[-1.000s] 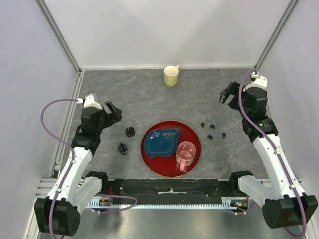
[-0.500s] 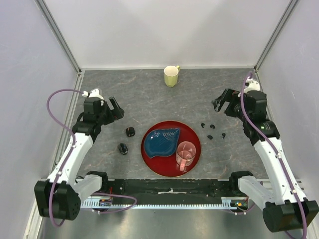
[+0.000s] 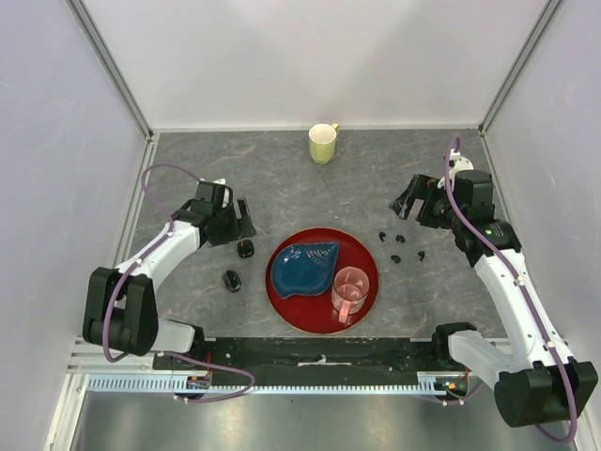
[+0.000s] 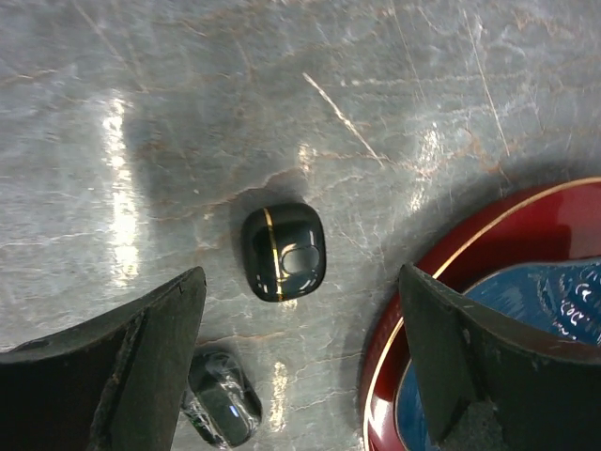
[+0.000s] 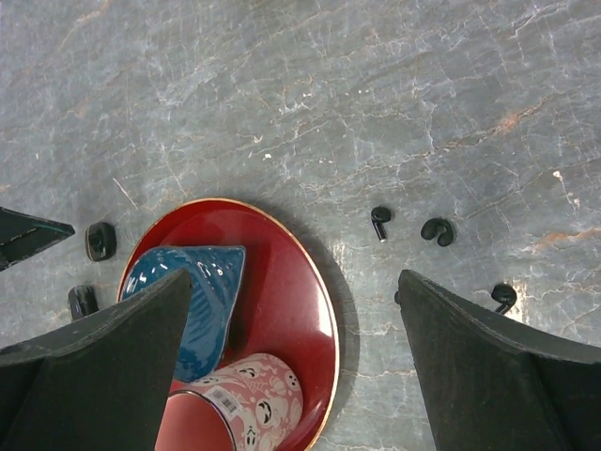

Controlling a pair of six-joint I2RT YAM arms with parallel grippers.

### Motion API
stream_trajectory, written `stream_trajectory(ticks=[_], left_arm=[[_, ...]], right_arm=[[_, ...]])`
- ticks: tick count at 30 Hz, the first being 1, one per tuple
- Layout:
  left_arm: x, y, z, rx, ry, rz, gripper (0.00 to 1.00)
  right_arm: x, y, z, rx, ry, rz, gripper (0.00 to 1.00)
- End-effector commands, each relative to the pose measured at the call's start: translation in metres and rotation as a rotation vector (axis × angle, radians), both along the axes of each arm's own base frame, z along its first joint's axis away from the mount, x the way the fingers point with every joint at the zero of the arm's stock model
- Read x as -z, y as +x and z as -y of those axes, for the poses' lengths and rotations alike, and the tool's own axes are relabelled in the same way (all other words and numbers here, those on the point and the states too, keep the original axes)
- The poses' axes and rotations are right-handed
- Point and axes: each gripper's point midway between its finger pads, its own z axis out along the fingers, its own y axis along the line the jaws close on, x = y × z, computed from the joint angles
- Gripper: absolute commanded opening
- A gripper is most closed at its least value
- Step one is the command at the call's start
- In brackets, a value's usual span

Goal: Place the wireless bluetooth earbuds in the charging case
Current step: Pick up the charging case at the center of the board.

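Earbuds [image 3: 399, 240], 4 loose, lie just beside the wide-spread right end effector [image 3: 410, 200].

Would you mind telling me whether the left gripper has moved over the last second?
Yes. The left gripper has swung right, toward the red plate, and is now close to the farther charging case.

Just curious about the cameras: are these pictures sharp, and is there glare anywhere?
Left wrist view: bright glare streaks on the table, the case sharp, the near fingers dark. Right wrist view: even light, earbuds crisp. Top view: evenly lit, earbuds tiny.
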Motion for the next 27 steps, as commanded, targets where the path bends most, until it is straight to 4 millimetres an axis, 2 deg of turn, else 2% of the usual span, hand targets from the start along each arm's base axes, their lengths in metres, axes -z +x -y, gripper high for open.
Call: stream_trajectory(ticks=[1,4,14,24,27], left_arm=[[0.005,0.005,0.012,0.035,0.019,-0.008,0.89],[0.019,0.002,0.014,0.038,0.032,-0.047,0.86],[0.031,0.010,0.012,0.018,0.080,-0.076,0.81],[0.047,0.005,0.014,0.011,0.139,-0.125,0.77],[0.048,0.007,0.016,0.014,0.145,-0.131,0.71]], right_arm=[[0.001,-0.003,-0.003,-0.032,-0.011,-0.009,0.98],[0.003,-0.004,-0.002,-0.040,-0.021,-0.018,0.98],[0.009,-0.008,0.001,-0.039,-0.043,-0.032,0.98],[0.014,-0.007,0.005,-0.032,-0.075,-0.049,0.98],[0.016,-0.007,0.006,-0.030,-0.080,-0.056,0.98]])
